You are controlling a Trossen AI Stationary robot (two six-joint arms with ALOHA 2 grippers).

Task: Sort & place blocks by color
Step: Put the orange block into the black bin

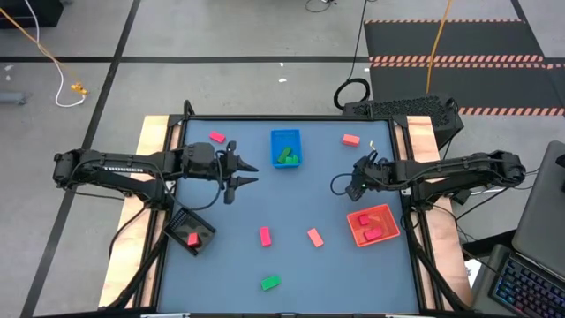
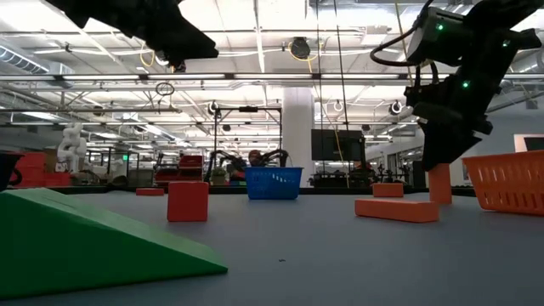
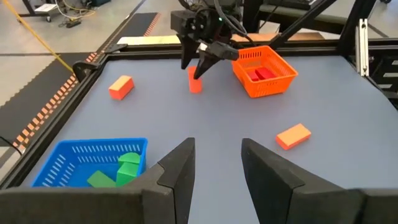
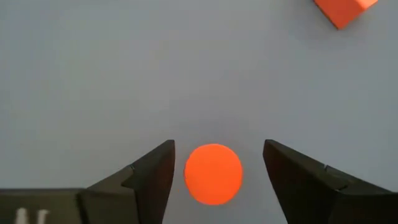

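Right end effector [image 4: 214, 171] pointing down right of centre in the high view, fingers wide, straddling an upright orange cylinder block [image 4: 213, 173] on the worktop [image 1: 291, 199], not gripping. Left end effector [image 1: 247, 173] hovers open centre-left, arm extended horizontally.

We see the bench [image 1: 291, 194] with three baskets: one at the far middle [image 1: 285, 147] holding blocks, one at the right [image 1: 372, 225] holding blocks, one at the near left [image 1: 192, 233] holding one block. Loose blocks [image 1: 265, 236] lie scattered between them.
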